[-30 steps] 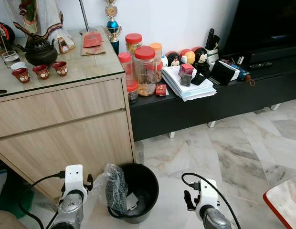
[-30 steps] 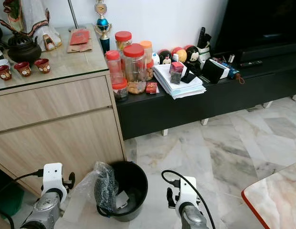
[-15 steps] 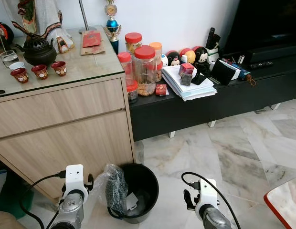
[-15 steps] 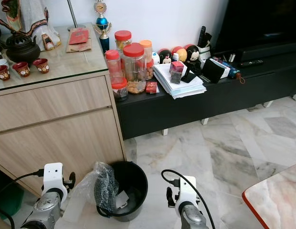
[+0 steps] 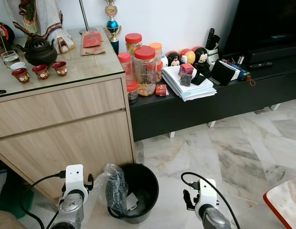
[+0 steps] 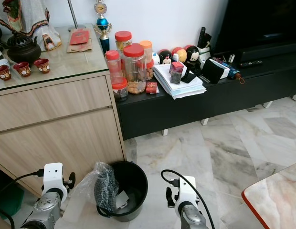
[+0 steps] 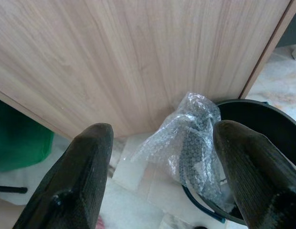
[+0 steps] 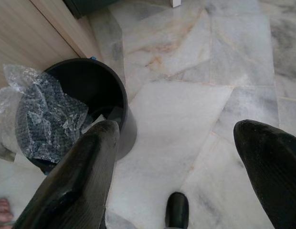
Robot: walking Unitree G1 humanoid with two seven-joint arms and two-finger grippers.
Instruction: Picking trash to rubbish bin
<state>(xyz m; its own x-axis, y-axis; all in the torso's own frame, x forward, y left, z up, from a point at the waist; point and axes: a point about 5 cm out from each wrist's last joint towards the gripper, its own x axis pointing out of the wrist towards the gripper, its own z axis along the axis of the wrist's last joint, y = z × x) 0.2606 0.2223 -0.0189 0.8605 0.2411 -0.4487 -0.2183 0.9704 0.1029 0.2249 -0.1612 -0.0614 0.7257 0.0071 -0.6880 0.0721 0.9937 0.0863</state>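
A round black rubbish bin stands on the marble floor against the wooden cabinet. A sheet of clear bubble wrap hangs over the bin's left rim, part inside and part outside. A white scrap of paper lies at the bin's bottom. My left gripper is open, held low to the left of the bin and facing the bubble wrap. My right gripper is open over bare floor to the right of the bin. Neither holds anything.
The cabinet top carries a teapot and small cups. A low black TV bench holds several red-lidded jars, a paper stack and toys. A marble table corner with a red edge juts in at the lower right. Open marble floor lies to the right.
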